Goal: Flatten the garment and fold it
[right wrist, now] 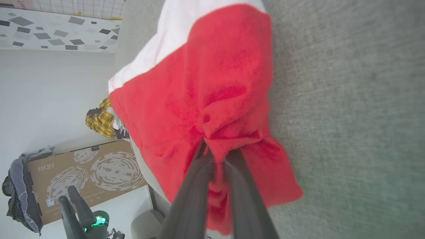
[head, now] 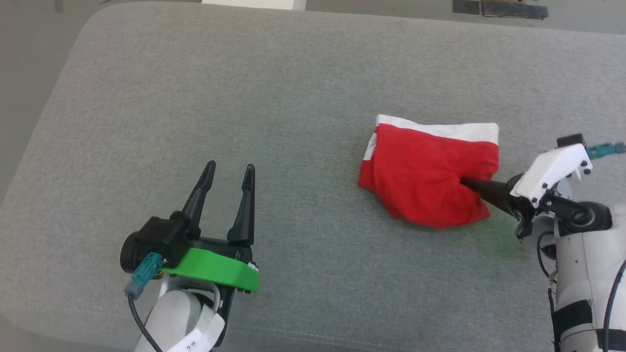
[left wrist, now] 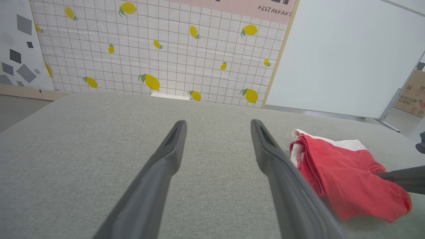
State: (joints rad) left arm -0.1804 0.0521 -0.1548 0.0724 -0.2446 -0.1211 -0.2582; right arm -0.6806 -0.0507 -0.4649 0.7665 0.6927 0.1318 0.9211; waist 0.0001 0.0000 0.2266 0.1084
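Garment: here's the garment (head: 425, 176), a rumpled red heap on the grey cushion (head: 244, 98), lying in its right half, nearer the middle than the right edge, about midway between far and near edges
Right jaws: together and clamped on the garment; the dark fingers (head: 484, 189) run in from the right edge and bite a pinch of red cloth on its near right side
Left jaws: wide apart, holding nothing, above bare cushion towards the near left corner, well apart from the garment; fingers (head: 200, 195) point to the far edge
Head view alone: the whole layout, with a white band along the garment's far edge and a green bracket (head: 215, 269) on the left wrist
Left wrist view alone: the garment (left wrist: 345, 176) from the side, layered red edges facing the camera, and beyond the far edge a gridded wall panel (left wrist: 149, 66) dotted with lemons
Right wrist view alone: the grip up close, red fabric (right wrist: 215, 83) bunched between the two fingers (right wrist: 192, 192); a yellow plaid cloth (right wrist: 99, 121) beyond the cushion
Writing: "RESTAURANT" on a pink sign (left wrist: 272, 8); "MSI" on a cardboard box (right wrist: 93, 172); a white label (head: 195, 340) on the left forearm, too small to read
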